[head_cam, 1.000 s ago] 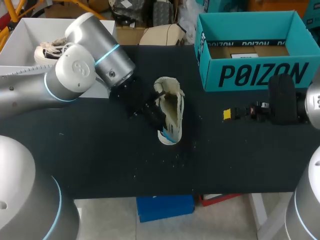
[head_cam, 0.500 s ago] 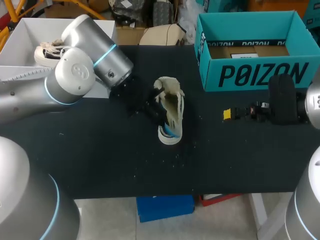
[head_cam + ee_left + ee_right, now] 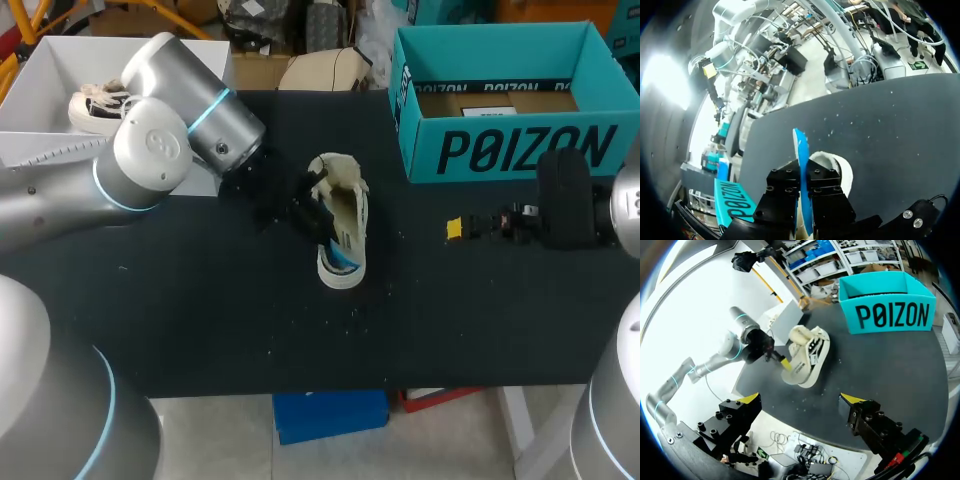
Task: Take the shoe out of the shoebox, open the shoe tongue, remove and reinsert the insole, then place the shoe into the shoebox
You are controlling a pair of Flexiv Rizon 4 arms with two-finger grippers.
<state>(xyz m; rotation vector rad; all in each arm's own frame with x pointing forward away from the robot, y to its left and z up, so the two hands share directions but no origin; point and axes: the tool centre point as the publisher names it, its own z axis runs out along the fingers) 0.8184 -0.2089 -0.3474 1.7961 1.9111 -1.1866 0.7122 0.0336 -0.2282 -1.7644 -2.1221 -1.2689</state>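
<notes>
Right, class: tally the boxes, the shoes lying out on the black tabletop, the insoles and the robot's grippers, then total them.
Boxes: 2 (teal shoebox, white box)
Shoes lying out: 1 (cream shoe)
Insoles: 1 (blue insole)
Grippers: 2 (left gripper, right gripper)
Total: 6

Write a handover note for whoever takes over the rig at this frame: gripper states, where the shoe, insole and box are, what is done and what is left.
Left gripper: shut on the blue insole, right at the shoe.
Right gripper: open and empty, out to the shoe's right and apart from it.
The shoe lies mid-table, out of the teal shoebox, which stands open at the back right.
Done: shoe taken out, insole gripped.
Unclear: whether the insole is coming out or going back in.
Left: finish and seat the insole, then put the shoe in the shoebox.
</notes>
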